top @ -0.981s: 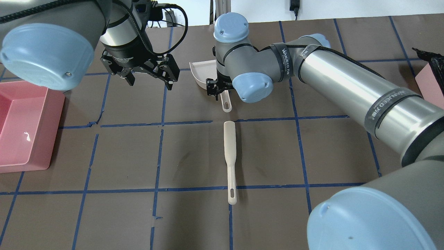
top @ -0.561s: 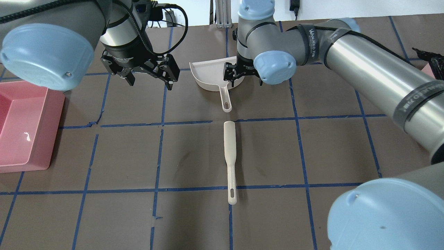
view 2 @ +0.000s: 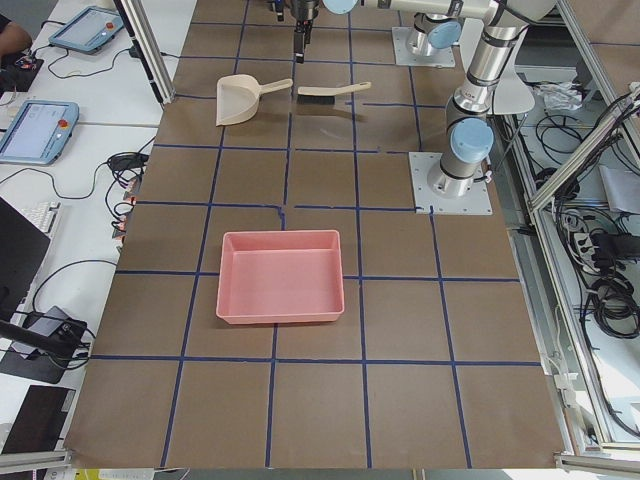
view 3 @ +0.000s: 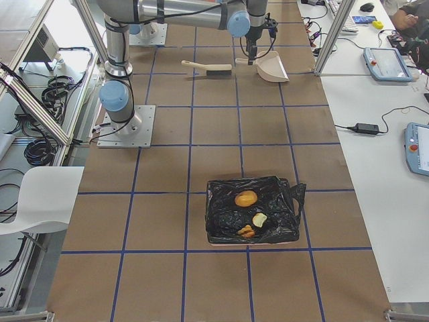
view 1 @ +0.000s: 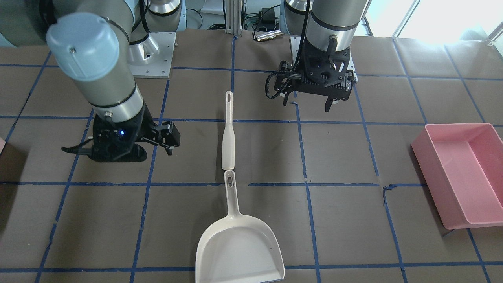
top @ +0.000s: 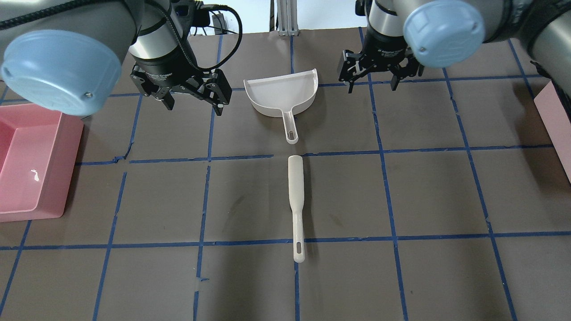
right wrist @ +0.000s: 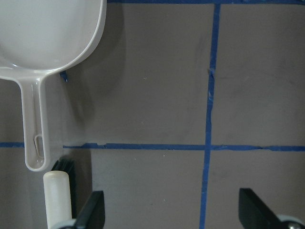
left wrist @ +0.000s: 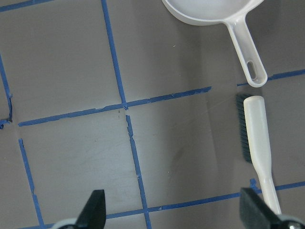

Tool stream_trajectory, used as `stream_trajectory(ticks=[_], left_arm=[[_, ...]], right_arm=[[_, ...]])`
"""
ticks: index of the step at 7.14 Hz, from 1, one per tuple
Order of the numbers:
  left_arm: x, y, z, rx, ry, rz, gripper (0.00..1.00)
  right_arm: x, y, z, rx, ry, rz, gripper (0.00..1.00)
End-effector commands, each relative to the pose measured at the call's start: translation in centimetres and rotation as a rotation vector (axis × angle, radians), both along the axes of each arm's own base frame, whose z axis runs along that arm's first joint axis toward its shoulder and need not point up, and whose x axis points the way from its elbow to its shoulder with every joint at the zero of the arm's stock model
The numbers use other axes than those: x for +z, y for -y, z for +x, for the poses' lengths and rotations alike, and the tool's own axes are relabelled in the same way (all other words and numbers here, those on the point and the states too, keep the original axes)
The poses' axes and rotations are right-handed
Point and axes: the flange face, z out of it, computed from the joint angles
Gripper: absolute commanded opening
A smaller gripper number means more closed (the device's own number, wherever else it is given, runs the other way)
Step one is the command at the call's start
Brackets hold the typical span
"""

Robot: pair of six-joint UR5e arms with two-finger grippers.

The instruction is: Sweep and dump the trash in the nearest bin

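The trash lies in a black-bag-lined bin (view 3: 278, 228) in the exterior right view: a brown lump (view 3: 246, 198) and two apple-core pieces (view 3: 260, 219). A sliver of that pale pink bin (top: 553, 116) shows at the overhead view's right edge. A white dustpan (top: 281, 91) lies empty at the far middle of the table, with a white brush (top: 295, 191) just below its handle. My left gripper (top: 192, 106) hangs open and empty left of the dustpan. My right gripper (top: 372, 86) hangs open and empty right of it. Both wrist views show the dustpan (right wrist: 47, 33) and the brush (left wrist: 257, 138).
A large pink rectangular tub (top: 26, 165) stands at the table's left end, also seen in the front view (view 1: 459, 173). Brown paper with blue tape lines covers the table.
My right gripper has left the dustpan handle and swung right and back, uncovering the dustpan. The dustpan, the brush and my left arm have not moved.
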Motion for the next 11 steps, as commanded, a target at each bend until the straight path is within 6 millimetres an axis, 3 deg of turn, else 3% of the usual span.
stream_trajectory(ticks=[1, 2, 4, 11], left_arm=[[0.0, 0.0, 0.1, 0.002, 0.001, 0.001, 1.00], [0.0, 0.0, 0.0, 0.000, 0.002, 0.000, 1.00], [0.0, 0.0, 0.0, 0.000, 0.001, 0.001, 1.00], [0.0, 0.0, 0.0, 0.000, 0.004, 0.000, 1.00]], right_arm=[[5.3, -4.9, -1.5, -0.001, -0.008, 0.026, 1.00], [6.4, -5.6, -2.1, 0.020, -0.029, 0.012, 1.00], [6.6, -5.1, -4.3, 0.042, -0.033, 0.012, 1.00], [6.4, -5.5, -4.4, 0.045, -0.030, 0.022, 1.00]])
